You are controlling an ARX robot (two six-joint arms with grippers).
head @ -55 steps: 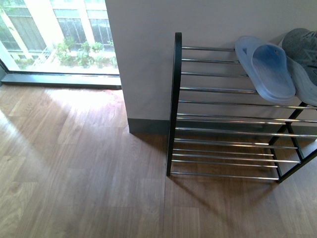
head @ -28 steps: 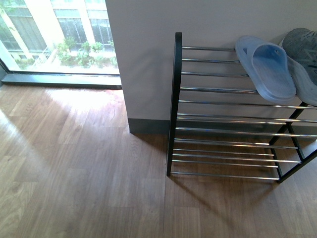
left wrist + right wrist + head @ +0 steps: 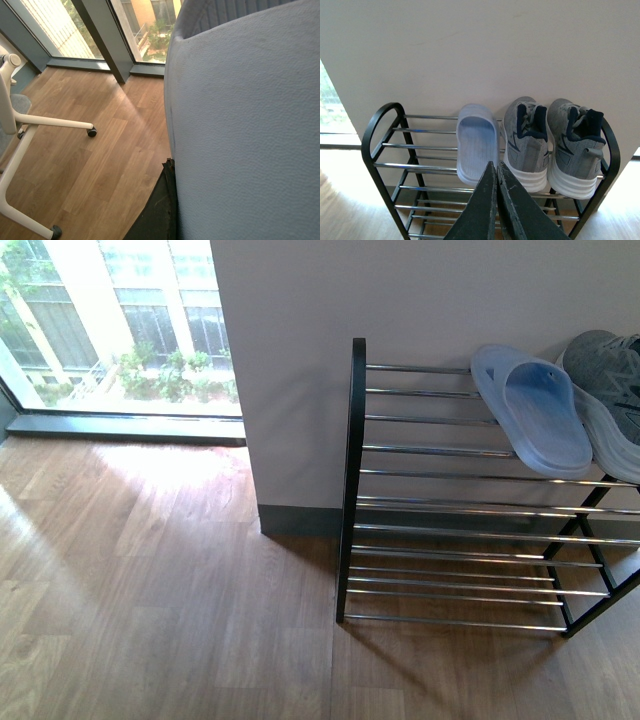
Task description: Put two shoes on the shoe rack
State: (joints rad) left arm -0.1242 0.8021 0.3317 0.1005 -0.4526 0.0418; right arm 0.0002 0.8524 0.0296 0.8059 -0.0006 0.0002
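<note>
The shoe rack (image 3: 352,470) (image 3: 375,130) stands against the white wall, black-framed with chrome rods. On its top tier lie one pale blue slide (image 3: 532,408) (image 3: 476,142) and, beside it, two grey sneakers (image 3: 526,140) (image 3: 577,145); the front view shows only one sneaker (image 3: 610,390) at its edge. A second pale blue slide (image 3: 250,125) fills the left wrist view, with my left gripper (image 3: 167,172) shut on it, one dark finger pressed to its side. My right gripper (image 3: 496,167) is shut and holds nothing, hovering in front of the rack's top tier.
Wood floor (image 3: 150,590) spreads left of the rack. A window (image 3: 110,330) with a low sill runs along the far left. A white chair base on castors (image 3: 30,125) stands on the floor in the left wrist view.
The front view has shifted: rack and shoes sit slightly lower in the picture than a second ago. Nothing on the rack has moved.
</note>
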